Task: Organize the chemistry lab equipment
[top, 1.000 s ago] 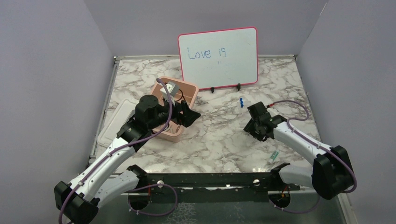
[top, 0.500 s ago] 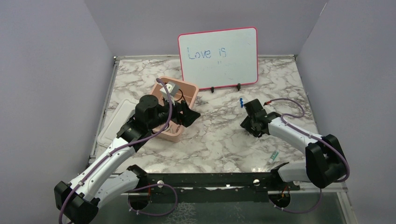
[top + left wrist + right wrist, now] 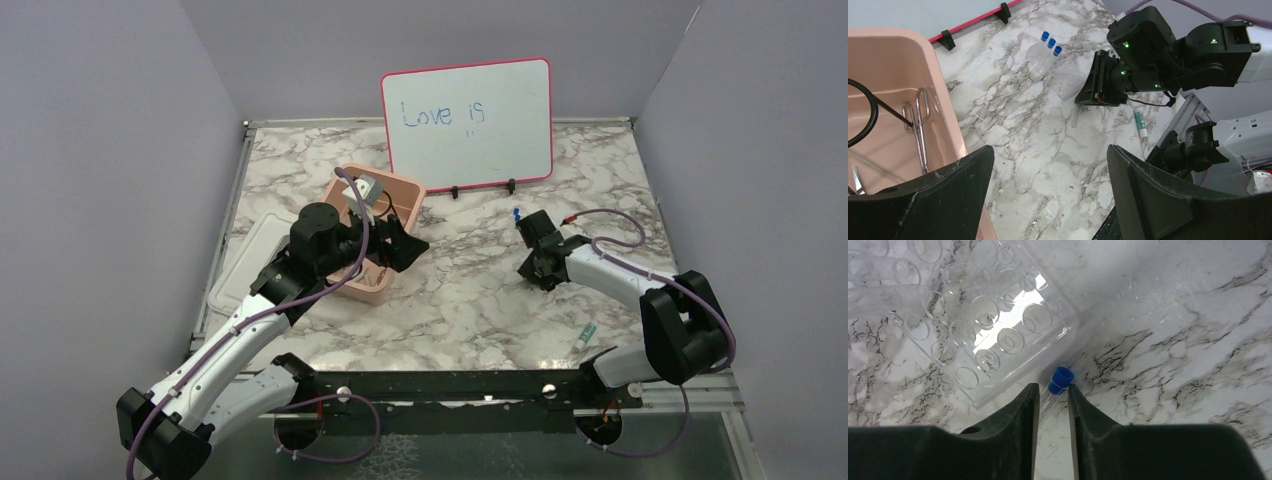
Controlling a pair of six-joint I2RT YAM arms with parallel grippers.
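A little clear tube with a blue cap (image 3: 1060, 379) lies on the marble between the fingers of my right gripper (image 3: 1053, 390), which is closing on its body; the cap pokes out past the tips. In the left wrist view, three blue-capped tubes (image 3: 1050, 43) lie side by side in front of that gripper (image 3: 1087, 90). Beside them is a clear rack with round holes (image 3: 990, 325). My left gripper (image 3: 1048, 165) hangs open and empty next to the pink tub (image 3: 943, 90). The thin metal tongs (image 3: 920, 130) and the black wire ring (image 3: 868, 115) are inside the tub. The small green-and-white tube (image 3: 586, 334) lies near the front right.
The pink-framed whiteboard (image 3: 470, 120) stands at the back. A white lid (image 3: 245, 260) lies left of the tub (image 3: 385, 285). Purple walls close in both sides. The black rail (image 3: 450, 385) runs along the near edge.
My right arm has reached further back and left to the tubes, and its jaws have narrowed onto one. The left arm has not moved.
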